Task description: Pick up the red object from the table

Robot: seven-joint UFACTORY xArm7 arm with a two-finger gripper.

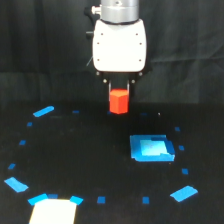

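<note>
The gripper [119,92] clenched the red object [119,101] between its fingers, holding it at 12 o'clock of the blue tape ring on the table [90,155], with the blue square pad [151,148] toward 4 o'clock.

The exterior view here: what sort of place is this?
Probably a robot test bench in a lab: a black table ringed with blue tape marks, a dark backdrop, and a gripper holding the red object.

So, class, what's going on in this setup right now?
A single robot arm's claw holds the red object between its fingers. The object appears lifted clear of the black table. A blue square pad lies on the table toward the exterior view's right, ringed by small blue tape marks.
</note>
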